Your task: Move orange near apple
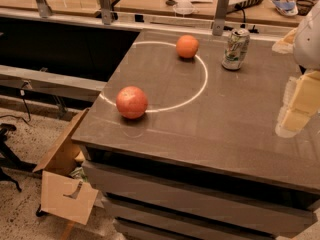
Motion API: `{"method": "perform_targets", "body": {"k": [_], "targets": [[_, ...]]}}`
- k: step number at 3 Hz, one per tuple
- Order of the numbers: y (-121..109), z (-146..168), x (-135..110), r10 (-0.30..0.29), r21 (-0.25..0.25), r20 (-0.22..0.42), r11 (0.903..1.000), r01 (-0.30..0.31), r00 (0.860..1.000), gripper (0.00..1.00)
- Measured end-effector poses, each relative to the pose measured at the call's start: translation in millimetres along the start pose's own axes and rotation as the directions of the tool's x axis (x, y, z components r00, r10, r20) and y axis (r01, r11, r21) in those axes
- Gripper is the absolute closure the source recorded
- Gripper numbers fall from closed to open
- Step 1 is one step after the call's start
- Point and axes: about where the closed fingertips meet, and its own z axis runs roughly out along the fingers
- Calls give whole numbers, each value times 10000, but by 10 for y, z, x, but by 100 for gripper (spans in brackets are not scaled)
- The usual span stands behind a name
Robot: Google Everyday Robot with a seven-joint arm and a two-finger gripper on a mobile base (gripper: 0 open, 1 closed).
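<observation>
The orange (187,46) is a round, matte, bright orange fruit at the far side of the grey table (210,129), on the white ring of light. The apple (132,102) is a pinkish-red, faintly streaked fruit near the table's front left, also on the ring. The two fruits are well apart. My gripper (294,115), pale yellow and white, hangs at the right edge of the camera view above the table's right side, far from both fruits and holding nothing that I can see.
A green and white drink can (235,49) stands upright right of the orange. A bright ring (204,79) of light lies on the tabletop. An open cardboard box (62,179) sits on the floor at the front left. Desks with clutter stand behind.
</observation>
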Motion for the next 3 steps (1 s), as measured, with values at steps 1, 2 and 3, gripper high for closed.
{"method": "perform_targets", "body": {"k": [1, 2, 3], "targets": [[0, 0, 0, 0, 0, 0, 10000, 0, 10000, 0], [-4, -11, -5, 67, 50, 93, 10000, -67, 9999, 0], [14, 15, -15, 700, 193, 690, 9973, -715, 9952, 0]]}}
